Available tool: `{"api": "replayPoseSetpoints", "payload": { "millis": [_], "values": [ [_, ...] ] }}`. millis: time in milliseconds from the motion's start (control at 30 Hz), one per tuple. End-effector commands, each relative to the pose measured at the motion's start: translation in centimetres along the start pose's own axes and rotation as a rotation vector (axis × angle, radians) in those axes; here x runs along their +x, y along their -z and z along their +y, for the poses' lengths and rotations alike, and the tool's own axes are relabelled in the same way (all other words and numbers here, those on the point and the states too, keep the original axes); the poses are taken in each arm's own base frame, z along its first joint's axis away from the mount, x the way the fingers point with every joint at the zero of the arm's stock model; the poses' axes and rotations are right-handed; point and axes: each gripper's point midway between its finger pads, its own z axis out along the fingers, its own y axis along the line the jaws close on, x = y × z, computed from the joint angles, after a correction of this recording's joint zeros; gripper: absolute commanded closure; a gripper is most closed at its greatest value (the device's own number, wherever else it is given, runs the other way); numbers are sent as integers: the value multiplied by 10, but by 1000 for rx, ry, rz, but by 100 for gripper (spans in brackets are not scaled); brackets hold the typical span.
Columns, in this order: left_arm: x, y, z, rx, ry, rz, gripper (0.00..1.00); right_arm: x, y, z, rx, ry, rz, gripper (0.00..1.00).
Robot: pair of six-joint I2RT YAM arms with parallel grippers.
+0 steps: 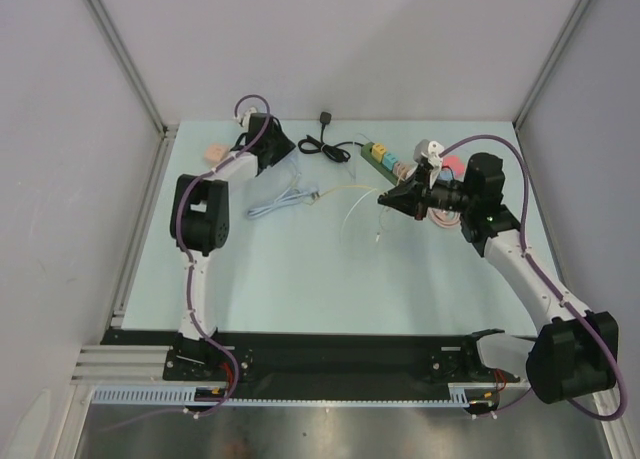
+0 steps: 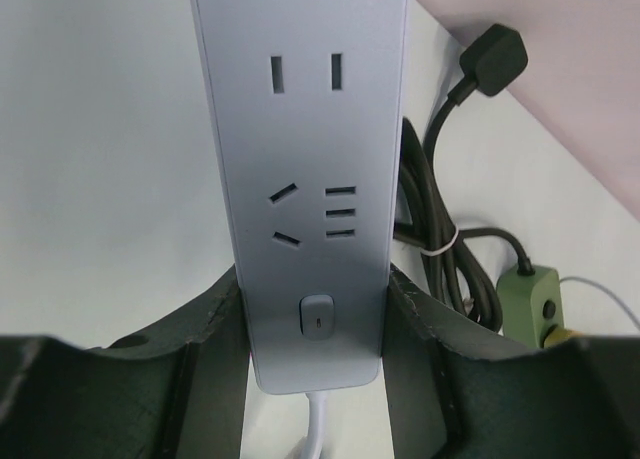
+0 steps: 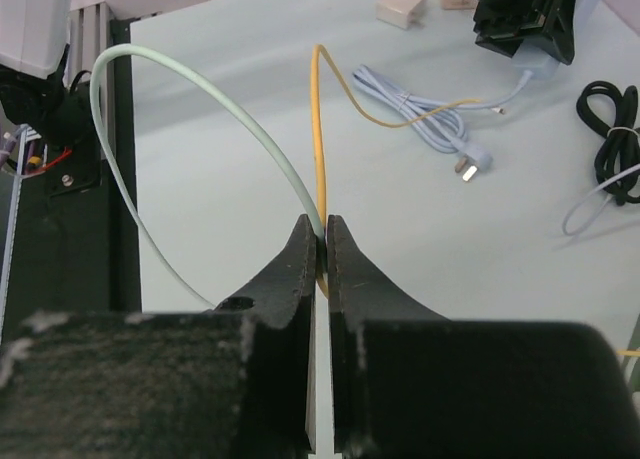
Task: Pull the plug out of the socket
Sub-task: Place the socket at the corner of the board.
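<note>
- The left hand [image 2: 315, 314] holds the white power strip [image 2: 300, 129] across its width, 1 finger flat on each long edge near the switch end. The jaws stand at a middling width, filled by the strip.
- In the left wrist view the strip's long axis runs from 12 to 6 o'clock, with its own cord leaving at 6. The 2-slot socket, the 3-slot socket and the 3 small slots on its face all show empty.
- The right hand [image 3: 322, 241] is pinched fully narrow on a thin yellow cable [image 3: 320, 129], with a pale green cable [image 3: 200, 74] caught in the same nip.
- I judge the plug to be the pale coiled cable's end, though I cannot be sure. It lies loose on the table [image 1: 330, 279], at 9 o'clock from the right hand in the top view and apart from any socket, so the pull looks made.
- The coming move turns on which strip matters. The white strip lies at 10 o'clock from the right hand, well apart, and only the left arm reaches it.
- A green strip [image 1: 374, 151] carrying coloured plugs lies near the right hand at 11 o'clock. Its long axis runs from 10 to 4, and the right arm is the nearer.
- Only the left wrist view shows the white strip's empty face, which the left hand covers in the top view.
- Only the right wrist view shows the 2 cables inside the nip, and a white 2-pin plug [image 3: 470, 164] lying loose.
</note>
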Motion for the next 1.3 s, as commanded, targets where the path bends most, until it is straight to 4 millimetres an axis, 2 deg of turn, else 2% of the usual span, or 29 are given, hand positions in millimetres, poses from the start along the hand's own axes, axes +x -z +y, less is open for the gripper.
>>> {"api": "replayPoseSetpoints", "payload": {
  "millis": [0,67,100,200,300,333,367,467,500,533,567,600,667,733,767,833,867,900,967,1000,1067,1100,1133,1200,1233,1267],
  "values": [
    [-42,-3,-35,69,80,-108,100,-24,12,-1,2,53,-38,100],
    [-42,-14,-33,53,103,-109,100,-33,15,8,-34,32,-67,100],
    [-36,-23,-25,28,112,-98,100,-36,14,14,-71,29,-73,100],
    [-37,-32,-26,10,156,-89,100,-38,10,26,-121,-31,-84,100],
    [-31,-46,-17,-36,170,-73,100,-50,11,32,-155,-30,-117,100],
    [-33,-47,-19,-33,170,-79,100,-54,13,32,-157,-30,-124,100],
    [-29,-52,-13,-50,171,-73,100,-58,14,33,-159,-29,-132,100],
    [-26,-58,-5,-68,179,-72,100,-77,28,39,-181,-32,-165,100],
    [-27,-59,-2,-75,184,-75,100,-90,35,45,-200,66,-193,100],
    [-26,-61,1,-82,184,-73,100,-95,43,48,-198,-4,-198,100],
    [-26,-61,3,-89,187,-71,100,-97,48,50,-197,2,-210,100],
    [-25,-62,5,-95,189,-70,100,-108,55,58,-205,116,-242,100],
    [-25,-63,7,-93,194,-69,100,-113,64,57,-181,88,-249,100],
    [-24,-63,8,-94,194,-64,100,-108,62,50,-166,41,-230,100],
    [-24,-63,7,-94,194,-64,100,-107,70,36,-114,57,-229,100],
    [-23,-64,7,-90,197,-60,100,-101,71,25,-82,1,-216,100],
    [-23,-64,5,-82,198,-57,100,-98,71,16,-58,72,-212,100],
    [-23,-64,5,-76,200,-55,100,-82,67,6,-36,-59,-172,100],
    [-23,-64,-2,-46,200,-46,100,-74,62,-10,21,-24,-119,100],
    [-24,-64,-4,-31,202,-45,99,-34,50,-21,95,-17,10,100],
    [-29,-61,-11,5,203,-41,90,-20,42,-32,159,-3,68,100],
    [-32,-60,-14,16,201,-42,84,-22,37,-36,151,-24,39,100],
    [-33,-59,-17,31,190,-45,72,-15,35,-38,149,-37,47,100],
    [-45,-52,-26,69,176,-55,63,-2,29,-44,181,-45,90,100],
    [-47,-48,-31,95,152,-51,53,6,24,-46,180,-48,106,100],
    [-50,-44,-33,109,142,-51,48,12,22,-47,188,-53,114,100]
  ]
}}
